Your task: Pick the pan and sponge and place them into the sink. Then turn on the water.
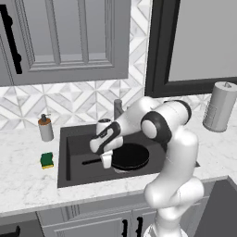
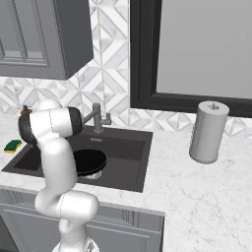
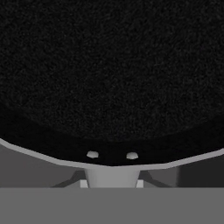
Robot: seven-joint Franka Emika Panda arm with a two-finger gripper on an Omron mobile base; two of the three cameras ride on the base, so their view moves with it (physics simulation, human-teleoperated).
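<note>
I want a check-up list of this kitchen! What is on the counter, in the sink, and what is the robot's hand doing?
Surface: white marble counter around a dark sink.
Job's things: the pan is held up over the sink floor; the sponge lies on the counter left of the sink; no water falls from the faucet.
Clutter: soap dispenser behind the sponge; paper towel roll right of the sink.
Grippers: the gripper is at the pan's rim by the handle, jaws shut on it.
Cables: nothing seen.
Surroundings: grey cabinets, patterned backsplash, dark-framed window.
</note>
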